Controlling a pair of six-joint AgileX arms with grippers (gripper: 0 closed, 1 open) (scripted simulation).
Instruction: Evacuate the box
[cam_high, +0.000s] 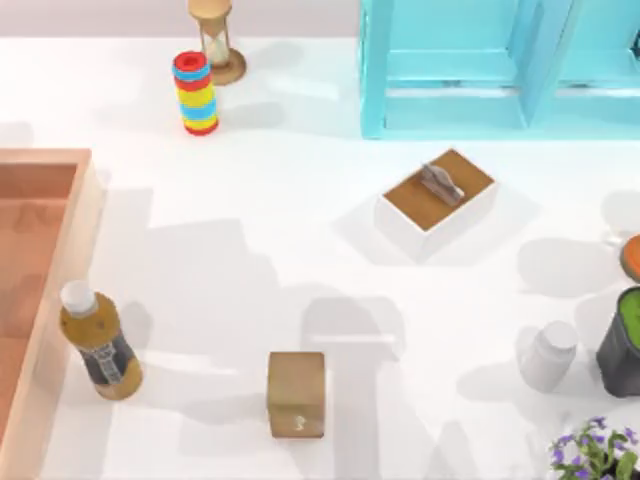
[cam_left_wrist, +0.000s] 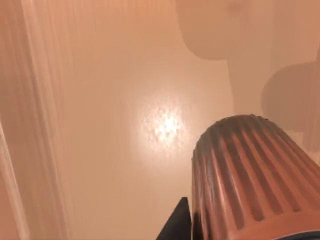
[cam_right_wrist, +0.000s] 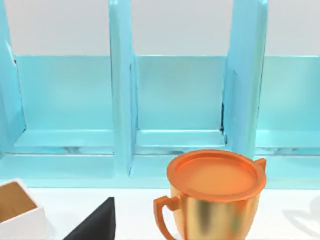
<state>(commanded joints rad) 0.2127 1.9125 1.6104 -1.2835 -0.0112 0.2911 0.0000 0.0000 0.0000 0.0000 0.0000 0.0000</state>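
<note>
The box (cam_high: 40, 290), a large orange-brown crate with thick pale walls, sits at the left edge of the bench (cam_high: 250, 260), partly cut off by the top view. The left wrist view looks down onto its glossy floor (cam_left_wrist: 125, 125), with a ribbed cap (cam_left_wrist: 250, 175) close beneath the camera and a dark tip of the left gripper (cam_left_wrist: 177, 225) beside it; whether that gripper is holding the cap or standing wide cannot be told. Just outside the box, near the front left corner, stands a brown bottle (cam_high: 98, 345) with a white cap.

A small tan block (cam_high: 296, 394) lies near the front edge. A white box with a brown handled lid (cam_high: 437, 200) sits toward the back right, before a turquoise shelf (cam_high: 450, 80). A ring stack (cam_high: 196, 93) and an hourglass (cam_high: 215, 40) stand at the back.

The right wrist view faces the shelf over a gold cup with an orange lid (cam_right_wrist: 215, 195); a dark tip of the right gripper (cam_right_wrist: 97, 222) shows, its opening impossible to judge.
</note>
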